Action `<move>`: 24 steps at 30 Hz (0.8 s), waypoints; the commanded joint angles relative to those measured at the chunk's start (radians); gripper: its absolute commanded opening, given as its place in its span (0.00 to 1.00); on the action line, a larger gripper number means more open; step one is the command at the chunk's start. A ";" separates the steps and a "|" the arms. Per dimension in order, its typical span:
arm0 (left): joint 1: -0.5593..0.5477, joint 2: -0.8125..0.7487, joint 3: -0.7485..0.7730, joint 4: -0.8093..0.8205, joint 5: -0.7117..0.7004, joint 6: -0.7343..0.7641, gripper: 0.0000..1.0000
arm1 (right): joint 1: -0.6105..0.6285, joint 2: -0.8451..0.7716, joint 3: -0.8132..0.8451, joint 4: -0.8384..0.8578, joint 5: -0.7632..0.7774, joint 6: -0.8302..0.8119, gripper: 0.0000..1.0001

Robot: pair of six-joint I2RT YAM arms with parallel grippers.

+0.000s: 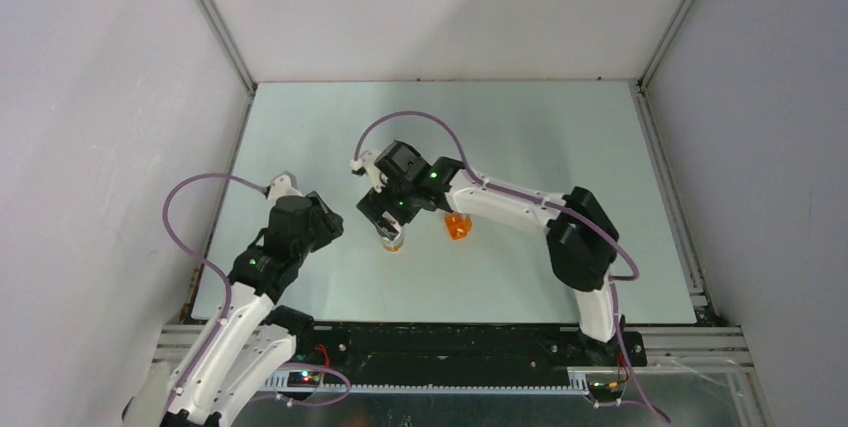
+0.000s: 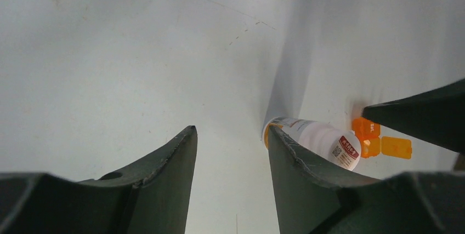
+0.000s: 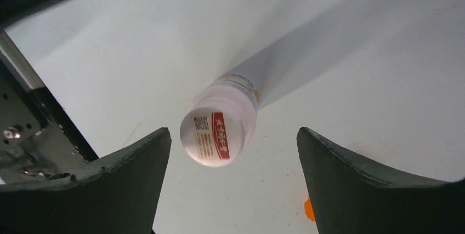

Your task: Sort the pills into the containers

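Between the fingers of the right hand (image 3: 233,131), near the middle of the tabletop (image 1: 560,137): white pill bottle (image 3: 219,135), apparently upright on its orange-rimmed end, with the red-marked label end turned up toward the wrist camera. Not gripped: clear gap on either side, so standing on its own. Right hand spread wide and holding nothing, straddling the bottle from above, a pose that would suit either closing on it or lifting clear; cannot tell which. Just to the right of the bottle and apart from it: orange cup (image 2: 368,135), translucent and boxy, with a small flap lid lying open beside it, presumably open to receive pills. From the right wrist, visible only as an orange sliver past one finger. Well to the left of the bottle: left hand (image 2: 231,131), low over the tabletop and pointed toward the bottle, partly open, with nothing but bare surface between its fingers. Probably held back there to leave the right arm room, yet close enough to steady or take the bottle when needed. No loose pills visible anywhere around the bottle; contents of either container hidden. Sorting judged barely begun, with the bottle likely needing to be grasped and opened first.
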 commanded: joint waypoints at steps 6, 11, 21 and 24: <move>0.008 -0.068 0.047 -0.040 -0.079 -0.013 0.57 | 0.030 0.150 0.146 -0.146 -0.041 -0.119 0.85; 0.008 -0.060 0.046 -0.036 -0.078 -0.010 0.57 | 0.035 0.167 0.142 -0.094 0.021 -0.051 0.64; 0.008 -0.030 0.038 -0.003 -0.038 0.005 0.57 | 0.066 0.107 0.067 0.025 0.303 0.271 0.37; 0.008 -0.021 0.031 0.015 -0.026 0.006 0.57 | 0.069 0.112 0.125 -0.108 0.462 0.468 0.39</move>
